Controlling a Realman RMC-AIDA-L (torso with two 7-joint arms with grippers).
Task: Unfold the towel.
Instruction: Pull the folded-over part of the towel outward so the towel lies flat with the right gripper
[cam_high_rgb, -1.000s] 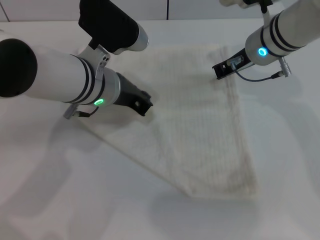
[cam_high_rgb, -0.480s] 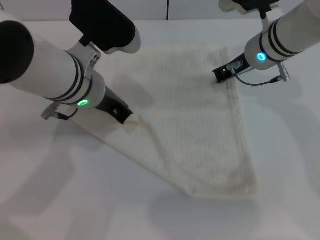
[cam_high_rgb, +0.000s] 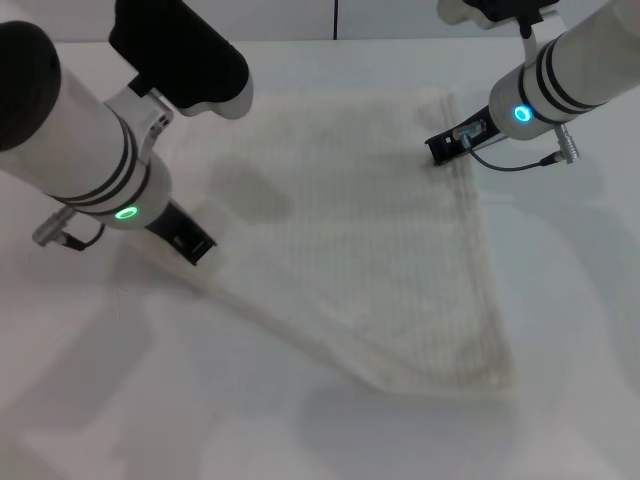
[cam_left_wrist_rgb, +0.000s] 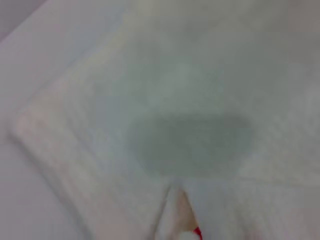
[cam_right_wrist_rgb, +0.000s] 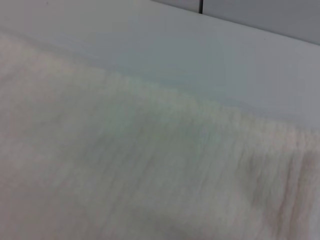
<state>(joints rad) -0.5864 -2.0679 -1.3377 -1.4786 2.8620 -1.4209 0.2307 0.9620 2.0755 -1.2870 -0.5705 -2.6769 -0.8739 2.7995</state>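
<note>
The towel (cam_high_rgb: 390, 260) is cream-white with faint ribbed stripes, lying on a white table (cam_high_rgb: 120, 400).

Towel (cam_high_rgb: 380, 240): soft cream-white terry cloth, matt, nubby pile with faint ribbed stripes; thicker hem along the 3 o'clock edge. Counter (cam_high_rgb: 120, 400): smooth white surface, low sheen. Left tool (cam_high_rgb: 192, 243) and right tool (cam_high_rgb: 445, 143): black matt plastic. Arm casings: glossy white plastic with dark bands.
</note>
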